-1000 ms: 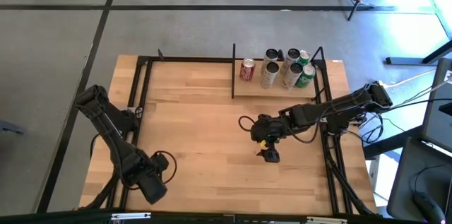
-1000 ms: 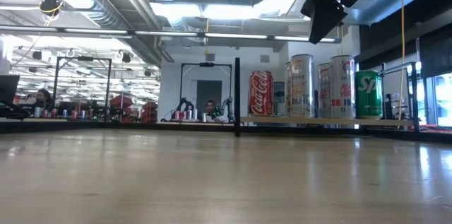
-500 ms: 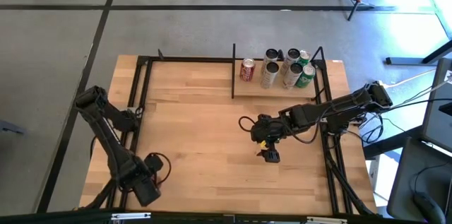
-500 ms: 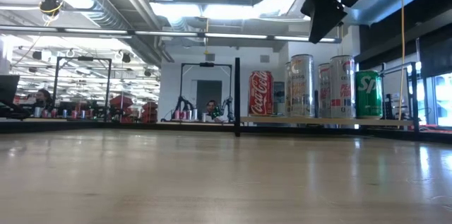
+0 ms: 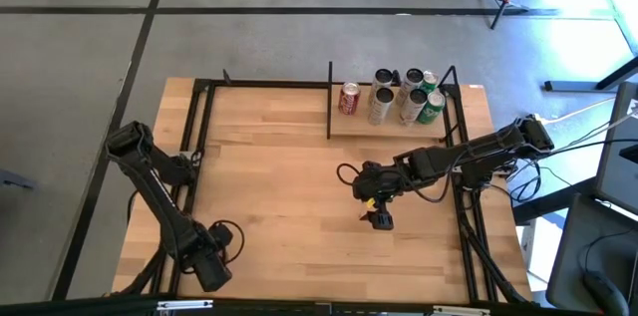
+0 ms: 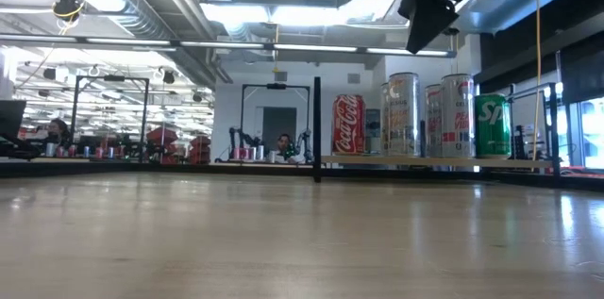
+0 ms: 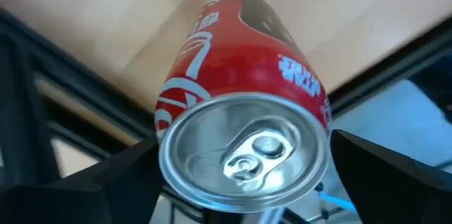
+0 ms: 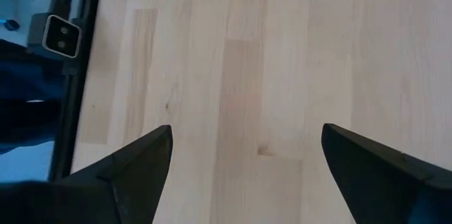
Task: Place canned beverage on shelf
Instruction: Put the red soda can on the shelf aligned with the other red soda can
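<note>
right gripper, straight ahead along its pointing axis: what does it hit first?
Likely the bare tabletop. The right gripper is open, pointing down at plain wood with nothing between its fingers. Height above the wood is unclear.

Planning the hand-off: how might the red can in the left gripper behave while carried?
The red can looks smooth and round, so it could slip or roll if released. Its tab appears unopened, so it is probably full and fairly heavy. The left gripper flanks it.
</note>
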`<action>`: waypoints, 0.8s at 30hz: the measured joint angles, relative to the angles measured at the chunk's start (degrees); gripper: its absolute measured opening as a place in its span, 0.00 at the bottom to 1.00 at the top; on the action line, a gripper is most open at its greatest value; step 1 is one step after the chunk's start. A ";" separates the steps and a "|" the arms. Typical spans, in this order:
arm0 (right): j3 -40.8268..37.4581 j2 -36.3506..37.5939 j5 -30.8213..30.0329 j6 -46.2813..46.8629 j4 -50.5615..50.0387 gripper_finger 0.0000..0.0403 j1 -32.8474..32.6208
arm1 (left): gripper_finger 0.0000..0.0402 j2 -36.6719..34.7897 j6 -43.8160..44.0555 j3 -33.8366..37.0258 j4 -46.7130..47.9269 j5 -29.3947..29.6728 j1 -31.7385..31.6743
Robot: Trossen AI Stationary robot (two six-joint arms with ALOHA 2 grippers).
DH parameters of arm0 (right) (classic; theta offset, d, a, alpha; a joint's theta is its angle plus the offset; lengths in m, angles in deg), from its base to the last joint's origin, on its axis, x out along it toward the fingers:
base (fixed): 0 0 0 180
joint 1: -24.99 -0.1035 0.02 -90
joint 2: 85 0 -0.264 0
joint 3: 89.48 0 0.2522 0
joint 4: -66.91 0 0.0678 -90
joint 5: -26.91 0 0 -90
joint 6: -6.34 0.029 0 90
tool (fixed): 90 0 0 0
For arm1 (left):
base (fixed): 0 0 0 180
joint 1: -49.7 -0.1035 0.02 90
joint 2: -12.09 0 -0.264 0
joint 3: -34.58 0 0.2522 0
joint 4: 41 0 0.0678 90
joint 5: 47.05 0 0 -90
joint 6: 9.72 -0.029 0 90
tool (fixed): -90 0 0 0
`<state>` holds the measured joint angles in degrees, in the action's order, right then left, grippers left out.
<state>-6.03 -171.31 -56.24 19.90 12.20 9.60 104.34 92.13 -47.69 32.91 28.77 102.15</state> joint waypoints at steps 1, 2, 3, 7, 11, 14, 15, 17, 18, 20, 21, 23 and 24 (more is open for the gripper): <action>0.00 0.00 0.37 0.04 0.01 0.86 0.00 | 0.90 0.00 0.14 0.00 -0.95 0.59 0.00; 0.00 0.00 0.52 0.06 0.06 0.86 0.00 | 0.88 -0.10 0.57 0.00 -2.19 1.25 0.00; 0.00 0.00 0.57 0.07 0.19 0.86 0.00 | 0.86 -0.15 1.14 0.00 -3.44 1.54 -0.02; 0.00 -0.02 0.67 0.09 0.25 0.86 0.00 | 0.82 -0.15 2.98 -0.02 -4.60 1.64 -0.04; 0.00 -0.02 0.66 0.12 0.24 0.86 0.00 | 0.82 -0.02 4.55 -0.02 -5.69 3.37 0.00; 0.00 -0.04 0.67 0.27 0.33 0.86 -0.01 | 0.80 0.47 5.94 -0.02 -5.55 5.11 -0.20; 0.00 -0.04 0.69 0.60 0.32 0.86 -0.01 | 0.79 0.48 6.89 -0.02 -5.54 5.18 -0.43; 0.00 -0.04 0.68 0.77 -0.07 0.86 0.00 | 0.75 0.48 9.43 -0.02 -5.52 5.63 -0.99; 0.00 -0.04 0.67 0.77 -0.35 0.86 0.00 | 0.72 0.46 10.92 -0.02 -5.54 5.71 -1.29; 0.00 -0.04 0.67 0.77 -0.89 0.86 0.00 | 0.66 0.42 13.78 -0.02 -5.58 5.94 -1.79; 0.00 -0.04 0.64 0.80 -1.23 0.86 0.00 | 0.64 0.39 15.42 -0.02 -5.58 6.04 -2.03; 0.00 -0.04 0.30 1.23 -2.18 0.86 0.00 | 0.62 0.39 19.73 -0.02 -5.93 6.38 -2.59; 0.00 -0.04 0.25 1.27 -3.04 0.86 0.00 | 0.62 0.39 22.29 -0.04 -6.07 6.78 -2.87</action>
<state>-6.03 -171.35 -55.99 21.17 9.16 9.60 104.73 114.42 -47.74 26.84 35.55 99.28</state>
